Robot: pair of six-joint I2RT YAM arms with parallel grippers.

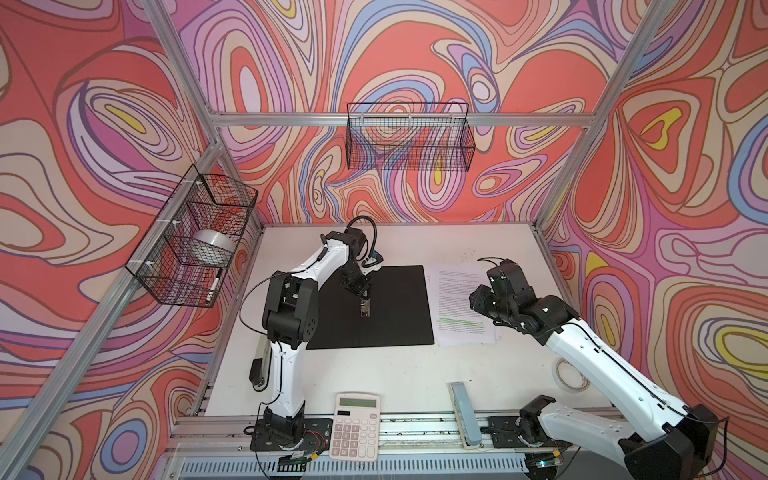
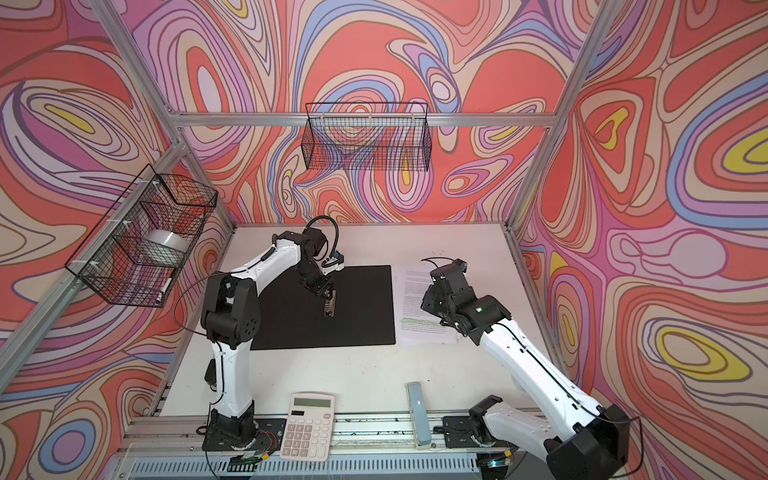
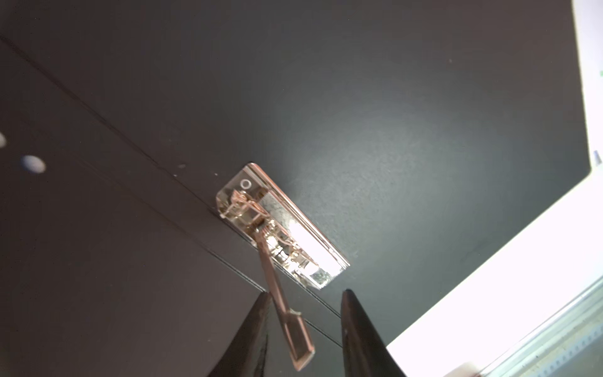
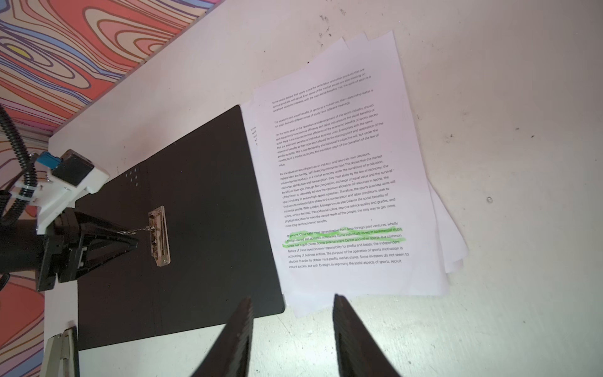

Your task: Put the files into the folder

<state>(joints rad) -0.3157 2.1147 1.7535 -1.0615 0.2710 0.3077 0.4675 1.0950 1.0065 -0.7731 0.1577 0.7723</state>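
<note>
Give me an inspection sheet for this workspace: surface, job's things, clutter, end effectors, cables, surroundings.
Surface: white table, dark specks toward the back.
Job's things: folder lies open, black inside up, metal clip with its lever raised; files lie beside it, outside, edges meeting.
Clutter: calculator, stapler, tape roll on the table.
End effectors: left end effector open around the clip lever; right end effector open, holding nothing, above the files.
Cables: black cable loop at the left wrist; no snag seen.
Surroundings: patterned walls, aluminium frame, side basket holding a white roll and marker, back basket.
</note>
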